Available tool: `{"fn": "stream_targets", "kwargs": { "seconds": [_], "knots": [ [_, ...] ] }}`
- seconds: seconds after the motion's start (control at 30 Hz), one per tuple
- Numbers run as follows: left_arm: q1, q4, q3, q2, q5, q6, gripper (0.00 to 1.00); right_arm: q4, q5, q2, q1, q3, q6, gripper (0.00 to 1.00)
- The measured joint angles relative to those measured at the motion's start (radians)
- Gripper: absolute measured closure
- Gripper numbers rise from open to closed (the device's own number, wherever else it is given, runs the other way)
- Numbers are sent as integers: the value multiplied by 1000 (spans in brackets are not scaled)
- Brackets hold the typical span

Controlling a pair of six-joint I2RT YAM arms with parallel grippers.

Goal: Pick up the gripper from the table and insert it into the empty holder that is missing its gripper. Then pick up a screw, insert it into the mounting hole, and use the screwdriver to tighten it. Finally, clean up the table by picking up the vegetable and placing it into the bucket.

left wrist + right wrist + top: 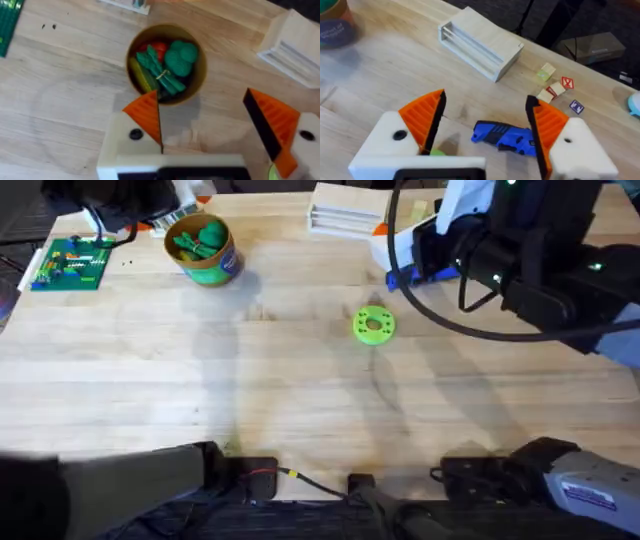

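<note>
Light wooden table, two arms working at its far side. Small round bucket with green sides and tan-yellow rim stands at the far left of the table, next to a green circuit board. In the left wrist view the bucket sits directly under the left gripper, whose white fingers with orange ribbed pads are spread wide with nothing between them. Inside the bucket: a dark green toy vegetable shaped like a tied asparagus bundle, lying on other toy produce — a round green piece, something red, something yellow. The vegetable also shows from overhead as green shapes in the bucket.

Right gripper is open too, orange pads well apart, gripping nothing. Between and just beyond its fingers lies a blue cylindrical powered screwdriver flat on the table; from overhead its blue body peeks out beside the dark right arm at the far right. A pale wooden slotted block lies farther off, with a few small printed tiles near the table edge.

Bright green round disc with holes lies alone near the table's middle, well apart from the bucket.
</note>
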Motion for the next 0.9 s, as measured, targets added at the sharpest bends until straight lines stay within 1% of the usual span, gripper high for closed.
{"fn": "stream_targets", "kwargs": {
  "seconds": [0.1,0.13,0.17,0.23,0.33,0.37,0.43,0.47,0.5,0.57,0.63,0.67,0.7,0.9],
  "knots": [
    [-64,-56,0,-94,3,110,39,-21,0,0,0,0,0,10],
    [-97,-76,0,-131,5,140,92,-29,0,-1,0,0,0,10],
    [-123,-89,0,-156,8,159,172,-44,0,-4,0,0,0,10],
    [-186,-122,0,-216,13,193,497,-102,0,-23,0,0,0,10],
    [-269,-171,0,-293,16,221,939,-213,0,-71,0,21,0,10],
    [-297,-190,0,-317,17,231,984,-255,0,-90,0,37,0,10],
    [-353,-225,0,-363,18,239,996,-342,0,-121,0,76,2,9],
    [-384,-237,0,-383,18,246,882,-390,0,-137,0,98,6,10],
    [-409,-245,0,-400,18,248,737,-429,0,-149,0,116,8,10],
    [-459,-259,0,-435,19,251,408,-505,0,-176,0,149,13,10],
    [-490,-265,0,-461,19,251,99,-537,0,-200,0,162,17,9],
    [-499,-265,0,-470,19,251,34,-548,0,-211,0,164,17,10],
    [-507,-265,0,-480,19,251,13,-558,0,-221,0,165,19,10],
    [-510,-273,0,-495,18,252,6,-568,0,-238,0,165,19,9]
  ]
}}
